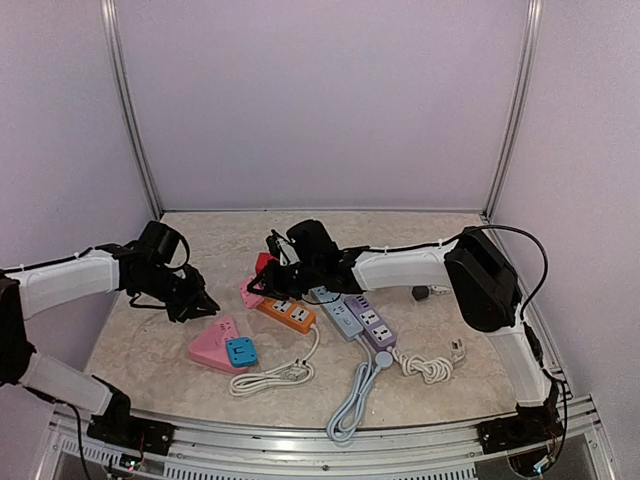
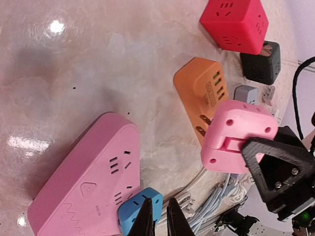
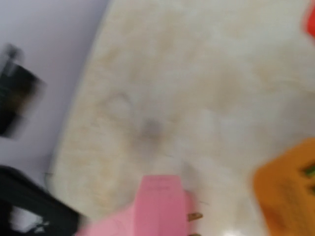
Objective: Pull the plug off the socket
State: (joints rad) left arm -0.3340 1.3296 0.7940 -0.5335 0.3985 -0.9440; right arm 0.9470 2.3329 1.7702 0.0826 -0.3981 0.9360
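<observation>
My right gripper [image 1: 263, 286] is shut on a pink plug [image 2: 236, 140], holding it just left of the orange socket strip [image 1: 288, 313]. In the blurred right wrist view the pink plug [image 3: 160, 206] fills the bottom middle, with its bare metal prongs [image 3: 194, 216] showing free above the table. The orange strip [image 3: 285, 191] lies apart from it on the right. My left gripper [image 1: 195, 300] hovers over the table with its fingertips [image 2: 145, 216] almost together and nothing between them. They stand above the edge of a blue plug [image 2: 140, 211] seated in a pink triangular socket [image 2: 83, 182].
A red cube socket [image 2: 236, 22] and a black cube [image 2: 261, 61] stand behind the orange strip. Grey-blue [image 1: 340, 317] and purple [image 1: 372, 327] strips lie to its right. Coiled cables [image 1: 275, 375] trail toward the front edge. A small black adapter [image 1: 421, 293] sits at the right.
</observation>
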